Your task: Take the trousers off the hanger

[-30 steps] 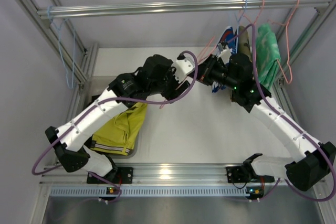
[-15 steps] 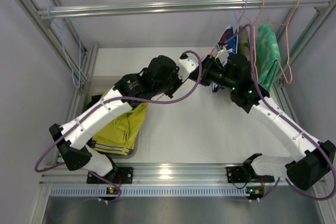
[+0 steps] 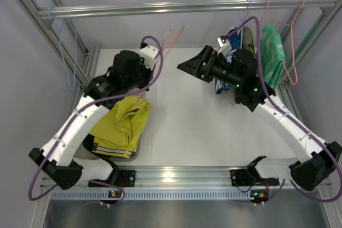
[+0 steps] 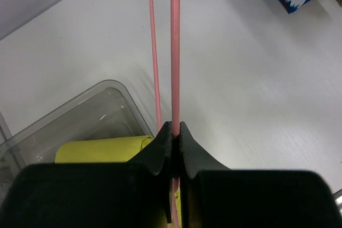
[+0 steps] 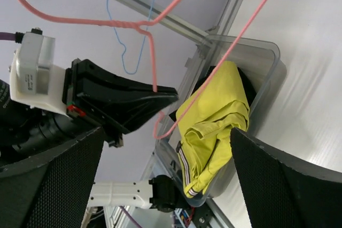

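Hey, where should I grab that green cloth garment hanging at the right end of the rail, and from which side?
Pinch the lower, free-hanging part of the green cloth garment, coming from the near side. It droops there in loose vertical folds. An olive garment crowds its left and a metal frame post its right, so the front looks most open.

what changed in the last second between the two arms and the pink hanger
The left gripper closed on the pink hanger and carried it left, toward the bin. The right gripper let it go and opened wide. The yellow trousers stayed in the bin, the green garment on the rail.
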Motion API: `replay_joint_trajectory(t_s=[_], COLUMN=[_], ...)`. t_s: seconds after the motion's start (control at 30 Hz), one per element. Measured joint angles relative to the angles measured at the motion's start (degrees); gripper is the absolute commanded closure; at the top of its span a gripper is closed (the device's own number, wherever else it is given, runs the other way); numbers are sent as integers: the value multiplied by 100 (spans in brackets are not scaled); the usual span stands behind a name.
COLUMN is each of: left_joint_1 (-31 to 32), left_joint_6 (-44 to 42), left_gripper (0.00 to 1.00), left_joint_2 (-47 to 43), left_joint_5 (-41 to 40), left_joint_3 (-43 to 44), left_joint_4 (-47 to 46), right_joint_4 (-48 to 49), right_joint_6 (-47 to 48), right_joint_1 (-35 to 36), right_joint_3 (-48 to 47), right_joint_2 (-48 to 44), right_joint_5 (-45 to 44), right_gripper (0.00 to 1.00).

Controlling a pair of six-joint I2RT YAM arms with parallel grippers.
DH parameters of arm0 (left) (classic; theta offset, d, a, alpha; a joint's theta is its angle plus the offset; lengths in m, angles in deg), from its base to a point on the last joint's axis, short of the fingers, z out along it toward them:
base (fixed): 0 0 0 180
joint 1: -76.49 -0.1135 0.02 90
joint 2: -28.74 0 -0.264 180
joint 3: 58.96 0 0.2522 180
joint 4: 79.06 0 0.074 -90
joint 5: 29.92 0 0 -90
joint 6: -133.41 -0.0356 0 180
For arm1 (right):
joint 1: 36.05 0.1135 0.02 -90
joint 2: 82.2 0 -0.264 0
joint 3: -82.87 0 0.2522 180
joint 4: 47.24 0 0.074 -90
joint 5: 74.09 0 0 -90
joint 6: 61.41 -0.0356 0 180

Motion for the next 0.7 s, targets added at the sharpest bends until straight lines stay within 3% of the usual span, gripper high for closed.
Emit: replay_joint_trajectory(t_s=[0.2,0.37,0.53,0.7], left_joint_1=[-761,-1853,-2828,-4341], left_joint_6=[166,374,487,485], left_gripper=[100,100,100,100], left_joint_2=[-960,-1432,-1073,-339], left_joint_5=[240,619,1220,2218], left_joint_3=[-118,57,660,1460], left_joint_4=[184,699,1320,1585], right_joint_4=[-2,2,-7,-20], right_joint_6=[560,951,1137,1314], right_joint_1=[0,0,0,-4], right_joint_3=[-37,-37,-39,-72], right_joint_2=[-197,-420,-444,-455], right_joint_5=[144,238,319,428], right_gripper=[0,0,0,0])
